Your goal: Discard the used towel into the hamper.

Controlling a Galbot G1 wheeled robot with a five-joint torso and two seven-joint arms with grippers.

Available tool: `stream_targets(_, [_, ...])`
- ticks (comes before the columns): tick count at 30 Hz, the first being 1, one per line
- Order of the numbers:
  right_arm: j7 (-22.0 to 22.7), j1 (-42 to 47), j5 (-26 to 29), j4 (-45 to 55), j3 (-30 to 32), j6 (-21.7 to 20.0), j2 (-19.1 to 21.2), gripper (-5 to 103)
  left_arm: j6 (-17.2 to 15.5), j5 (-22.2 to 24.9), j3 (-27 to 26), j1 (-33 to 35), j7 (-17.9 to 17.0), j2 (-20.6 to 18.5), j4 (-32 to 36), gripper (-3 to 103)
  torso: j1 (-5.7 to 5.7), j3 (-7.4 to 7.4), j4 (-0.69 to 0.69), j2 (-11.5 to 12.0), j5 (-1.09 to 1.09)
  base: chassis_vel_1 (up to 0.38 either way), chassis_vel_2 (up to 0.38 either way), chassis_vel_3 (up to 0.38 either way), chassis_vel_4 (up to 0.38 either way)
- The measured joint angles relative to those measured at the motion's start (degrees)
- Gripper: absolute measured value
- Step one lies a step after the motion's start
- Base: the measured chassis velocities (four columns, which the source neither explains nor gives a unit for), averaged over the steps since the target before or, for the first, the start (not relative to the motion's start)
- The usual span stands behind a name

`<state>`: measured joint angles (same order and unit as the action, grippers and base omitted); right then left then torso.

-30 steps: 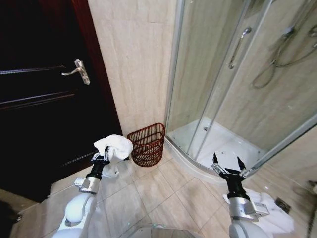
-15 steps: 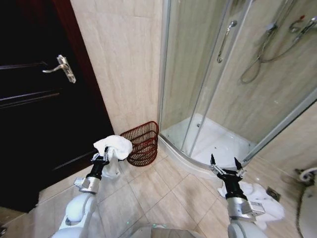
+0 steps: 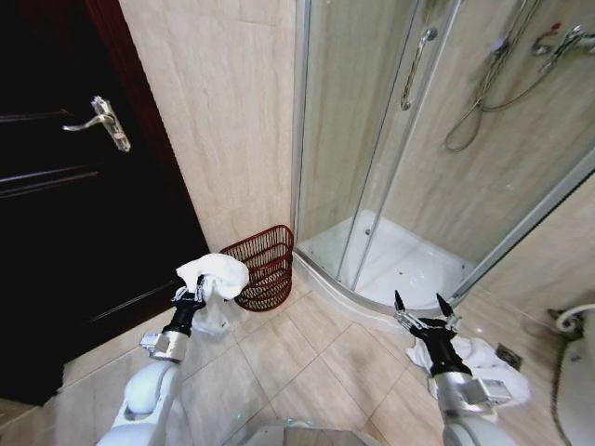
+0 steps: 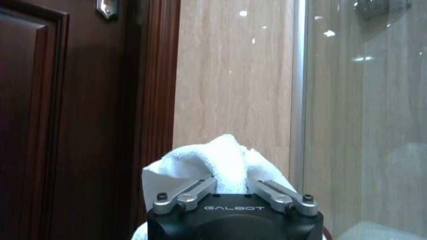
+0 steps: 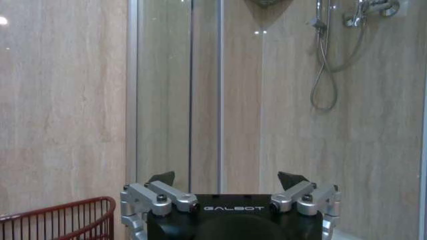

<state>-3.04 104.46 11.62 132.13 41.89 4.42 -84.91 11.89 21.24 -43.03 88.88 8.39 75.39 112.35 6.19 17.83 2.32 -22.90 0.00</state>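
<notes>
Towel (image 3: pixel 215 275) sits clamped in the left gripper (image 3: pixel 191 299), carried near the hamper (image 3: pixel 261 268); next, reach over its rim. Right gripper (image 3: pixel 417 314) idles, fingers apart.

I see a dark wooden door (image 3: pixel 74 204), beige marble-look wall (image 3: pixel 232 121), glass shower enclosure (image 3: pixel 390 149), and glossy beige floor tiles (image 3: pixel 307 362).

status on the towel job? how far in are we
Pickup looks done: the left hand is shut on the white towel, held up above the floor. In hand: carrying it, with the hamper just ahead against the wall by the shower. Left: get the towel over the hamper's rim and let go; nothing white shows in it yet. The right hand is open and empty, held low.
</notes>
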Motion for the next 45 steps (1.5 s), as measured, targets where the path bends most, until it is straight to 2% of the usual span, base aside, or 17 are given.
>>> stream_targets(10, [0.1,0.0,-3.0,-1.9,-0.3,1.2,-2.5,100,1.5,0.0,0.4,-0.7,1.8,0.2,-0.6,2,-0.01,0.01,0.00,0.0,0.00,0.000,0.000,0.000,0.000])
stream_targets(30, [-0.1,0.2,-2.9,-2.2,0.0,2.5,-3.1,100,1.3,-0.7,0.6,-0.6,3.8,0.4,0.4,2,0.13,0.21,0.00,-0.3,0.00,-0.037,0.046,0.043,-0.044])
stream_targets(34, [-0.1,0.1,-2.4,-3.3,0.0,3.7,-3.1,100,1.9,-0.7,1.4,-0.6,7.5,0.4,0.6,2,0.16,0.25,0.00,-0.4,0.00,-0.087,0.092,0.090,-0.074])
stream_targets(35, [-0.1,0.1,-2.4,-3.3,0.0,3.7,-3.1,100,1.9,-0.7,1.4,-0.6,7.5,0.4,0.6,2,0.16,0.25,0.00,-0.4,0.00,-0.079,0.075,0.061,-0.065])
stream_targets(38, [0.0,-0.3,-1.9,-4.3,0.1,4.2,-3.1,100,1.6,-1.0,3.6,-2.2,10.6,0.4,0.6,2,0.16,0.25,0.02,-0.4,0.01,-0.009,0.025,0.020,-0.015])
stream_targets(40, [0.0,-0.4,-1.7,-4.6,0.2,4.2,-3.2,100,0.8,-1.5,5.0,-3.4,10.7,0.5,0.6,2,0.16,0.25,0.02,-0.4,0.01,0.000,0.000,0.000,0.000])
stream_targets(44, [0.2,-0.8,-1.0,-4.7,1.0,4.2,-3.6,100,-4.0,-3.6,14.2,-10.9,6.3,-0.4,0.0,2,0.15,0.26,-0.01,-0.4,0.00,0.000,0.000,0.000,0.000])
stream_targets(45, [0.2,-0.8,-1.0,-4.7,1.0,4.2,-3.6,100,-4.0,-3.6,14.2,-10.9,6.3,-0.4,0.0,2,0.15,0.26,-0.01,-0.4,0.00,0.000,0.000,0.000,0.000])
